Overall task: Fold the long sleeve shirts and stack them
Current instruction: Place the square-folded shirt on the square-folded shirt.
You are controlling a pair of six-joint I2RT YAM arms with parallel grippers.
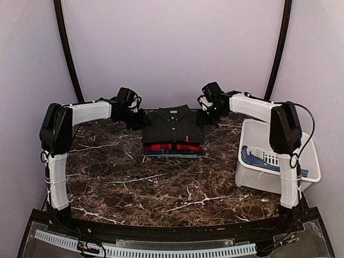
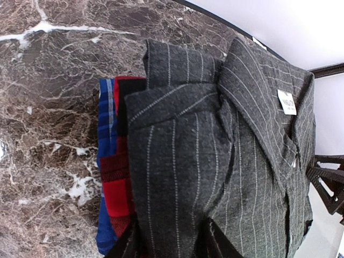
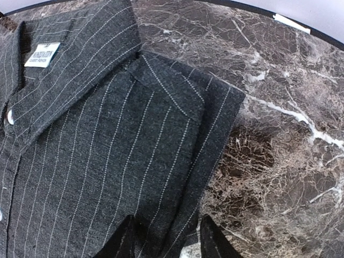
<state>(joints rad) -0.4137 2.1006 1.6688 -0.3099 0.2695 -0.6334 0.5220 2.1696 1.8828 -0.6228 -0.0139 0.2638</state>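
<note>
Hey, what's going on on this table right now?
A robot is folding and stacking shirts. A folded charcoal shirt lies on top of a red plaid shirt and a blue shirt at the far middle of the table. The left gripper and right gripper sit at its two sides, jaws apart around its edges. A white bin on the right holds a blue checked cloth.

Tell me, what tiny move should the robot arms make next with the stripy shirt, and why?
Probably lift both end effectors straight up and off. The charcoal pinstripe shirt lies folded on the red plaid shirt, and the left end effector and right end effector each straddle its edge with fingers spread, so sliding sideways might rumple it.
</note>
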